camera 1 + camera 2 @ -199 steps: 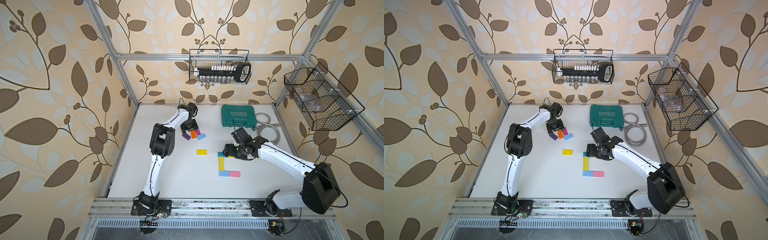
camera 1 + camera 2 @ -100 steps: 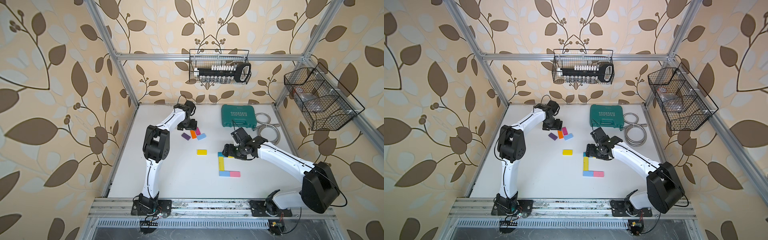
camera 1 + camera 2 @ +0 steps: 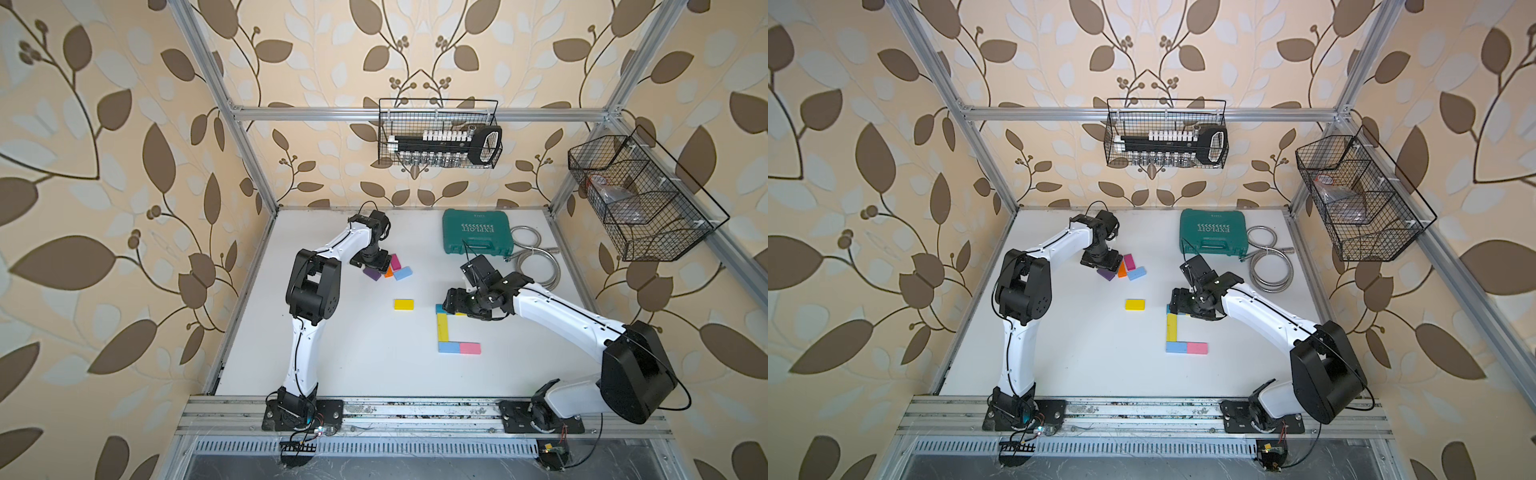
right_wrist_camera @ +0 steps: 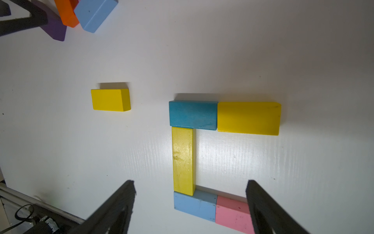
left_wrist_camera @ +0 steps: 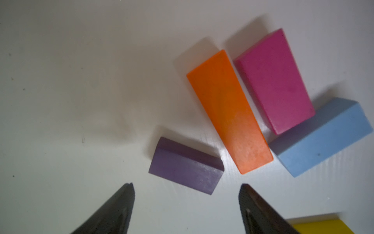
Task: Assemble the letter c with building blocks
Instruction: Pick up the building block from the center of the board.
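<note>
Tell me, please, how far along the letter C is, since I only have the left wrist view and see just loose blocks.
Observer: In the right wrist view a teal block and a yellow block lie end to end, touching, as the top row.
Operator: Is there a spine below them?
Observer: Yes, a long yellow bar runs from the teal block down to a light blue block.
Operator: And the bottom row?
Observer: A pink block touches that light blue block's end, extending to the same side as the yellow block.
</note>
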{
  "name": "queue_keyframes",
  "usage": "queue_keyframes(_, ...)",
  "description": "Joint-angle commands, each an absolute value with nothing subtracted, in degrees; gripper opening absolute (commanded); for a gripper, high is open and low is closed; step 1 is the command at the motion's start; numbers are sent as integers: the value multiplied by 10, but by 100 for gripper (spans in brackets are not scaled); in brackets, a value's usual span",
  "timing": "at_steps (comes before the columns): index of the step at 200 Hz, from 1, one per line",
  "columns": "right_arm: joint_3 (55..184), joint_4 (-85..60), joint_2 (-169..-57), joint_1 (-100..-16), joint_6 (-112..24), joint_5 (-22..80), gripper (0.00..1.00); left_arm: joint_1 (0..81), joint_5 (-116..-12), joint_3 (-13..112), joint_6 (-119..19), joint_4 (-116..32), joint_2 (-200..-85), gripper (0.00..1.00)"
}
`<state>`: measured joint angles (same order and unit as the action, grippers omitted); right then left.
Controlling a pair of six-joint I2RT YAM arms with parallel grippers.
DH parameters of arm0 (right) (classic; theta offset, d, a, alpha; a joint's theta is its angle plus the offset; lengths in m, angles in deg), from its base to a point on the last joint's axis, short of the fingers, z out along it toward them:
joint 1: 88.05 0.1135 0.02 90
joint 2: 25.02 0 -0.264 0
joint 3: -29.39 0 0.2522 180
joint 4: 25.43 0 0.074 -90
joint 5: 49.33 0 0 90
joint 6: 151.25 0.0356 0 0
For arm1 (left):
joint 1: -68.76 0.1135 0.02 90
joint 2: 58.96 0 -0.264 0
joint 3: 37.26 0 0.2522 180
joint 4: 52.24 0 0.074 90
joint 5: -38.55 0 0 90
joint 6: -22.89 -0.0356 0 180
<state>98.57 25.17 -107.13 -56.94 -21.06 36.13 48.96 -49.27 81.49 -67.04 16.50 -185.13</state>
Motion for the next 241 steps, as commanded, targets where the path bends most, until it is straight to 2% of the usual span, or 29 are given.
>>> queue_keyframes(1, 993, 253, -1060, -571, -215, 357, 84, 493, -479, 840, -696, 179, -1868, 84)
queue_keyframes(134, 995, 260, -1056, -571, -214, 361, 85, 496, -478, 841, -696, 175, -1890, 82)
queue_keyframes(179, 993, 261, -1055, -571, -215, 362, 84, 496, -479, 843, -688, 177, -1899, 78)
queue_keyframes(208, 993, 264, -1054, -571, -215, 364, 84, 496, -483, 835, -678, 179, -1900, 71)
queue_keyframes(241, 991, 264, -1052, -571, -216, 364, 84, 496, -477, 810, -665, 177, -1881, 56)
